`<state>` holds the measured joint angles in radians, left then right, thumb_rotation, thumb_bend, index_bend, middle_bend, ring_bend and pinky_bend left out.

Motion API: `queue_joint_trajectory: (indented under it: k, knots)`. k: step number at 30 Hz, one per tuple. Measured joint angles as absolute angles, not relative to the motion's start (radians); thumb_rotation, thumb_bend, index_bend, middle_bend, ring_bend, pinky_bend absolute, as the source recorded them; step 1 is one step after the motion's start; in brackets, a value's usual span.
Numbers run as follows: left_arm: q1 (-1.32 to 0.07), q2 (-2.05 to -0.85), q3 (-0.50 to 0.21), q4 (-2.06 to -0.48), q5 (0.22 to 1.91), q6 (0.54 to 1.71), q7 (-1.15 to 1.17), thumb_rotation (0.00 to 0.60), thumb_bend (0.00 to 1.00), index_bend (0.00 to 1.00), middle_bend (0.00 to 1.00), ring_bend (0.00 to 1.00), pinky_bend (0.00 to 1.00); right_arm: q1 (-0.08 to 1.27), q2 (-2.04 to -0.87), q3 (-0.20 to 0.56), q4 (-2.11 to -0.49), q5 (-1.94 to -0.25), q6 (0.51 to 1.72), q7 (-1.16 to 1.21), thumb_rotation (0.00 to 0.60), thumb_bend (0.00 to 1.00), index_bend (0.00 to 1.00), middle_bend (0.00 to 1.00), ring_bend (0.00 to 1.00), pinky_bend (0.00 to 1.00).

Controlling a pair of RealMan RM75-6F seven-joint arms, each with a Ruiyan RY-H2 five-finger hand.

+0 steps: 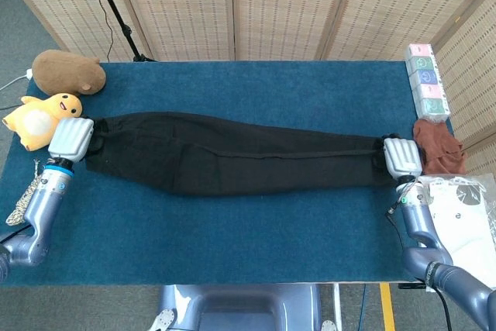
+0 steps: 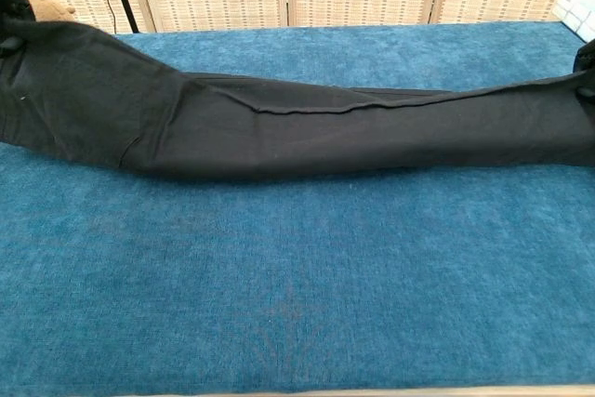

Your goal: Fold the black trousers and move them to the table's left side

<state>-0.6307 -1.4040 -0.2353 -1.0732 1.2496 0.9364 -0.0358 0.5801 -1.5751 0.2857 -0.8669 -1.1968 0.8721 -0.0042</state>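
The black trousers (image 1: 232, 163) lie stretched across the blue table (image 1: 232, 238), folded lengthwise with one leg over the other. In the chest view the black trousers (image 2: 297, 127) span the whole width, both ends raised off the cloth. My left hand (image 1: 71, 139) grips the waist end at the far left. My right hand (image 1: 403, 156) grips the leg cuffs at the far right. Both hands show their backs to the head camera, so the fingers are hidden under the fabric. Neither hand is clearly seen in the chest view.
A yellow plush toy (image 1: 40, 118) and a brown plush toy (image 1: 68, 71) sit at the table's left rear corner. A stack of tissue packs (image 1: 426, 81), a rust-coloured cloth (image 1: 439, 146) and a white bag (image 1: 463, 226) lie along the right edge. A braided cord (image 1: 23, 199) hangs at the left edge.
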Motion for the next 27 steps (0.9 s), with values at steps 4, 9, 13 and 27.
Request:
queue_joint_trajectory:
  k: [4, 9, 13, 27]
  knots:
    - [-0.654, -1.425, -0.255, -1.050, 1.222, 0.921, -0.024, 0.600, 0.50, 0.62, 0.62, 0.46, 0.55, 0.600, -1.596, 0.289, -0.797, -1.183, 0.843, 0.015, 0.600, 0.70, 0.61, 0.44, 0.30, 0.43]
    - [-0.666, -1.442, -0.257, -1.022, 1.235, 0.933, -0.047, 0.600, 0.50, 0.62, 0.61, 0.46, 0.55, 0.616, -1.619, 0.286, -0.745, -1.184, 0.829, 0.035, 0.600, 0.70, 0.61, 0.44, 0.30, 0.43]
    - [-0.679, -1.464, -0.252, -0.977, 1.262, 0.946, -0.083, 0.600, 0.50, 0.62, 0.61, 0.46, 0.55, 0.633, -1.648, 0.280, -0.682, -1.189, 0.820, 0.043, 0.600, 0.70, 0.61, 0.44, 0.30, 0.43]
    - [-0.699, -1.513, -0.244, -0.887, 1.252, 0.933, -0.090, 0.600, 0.50, 0.62, 0.61, 0.46, 0.55, 0.683, -1.729, 0.264, -0.496, -1.209, 0.776, 0.085, 0.600, 0.70, 0.61, 0.44, 0.31, 0.43]
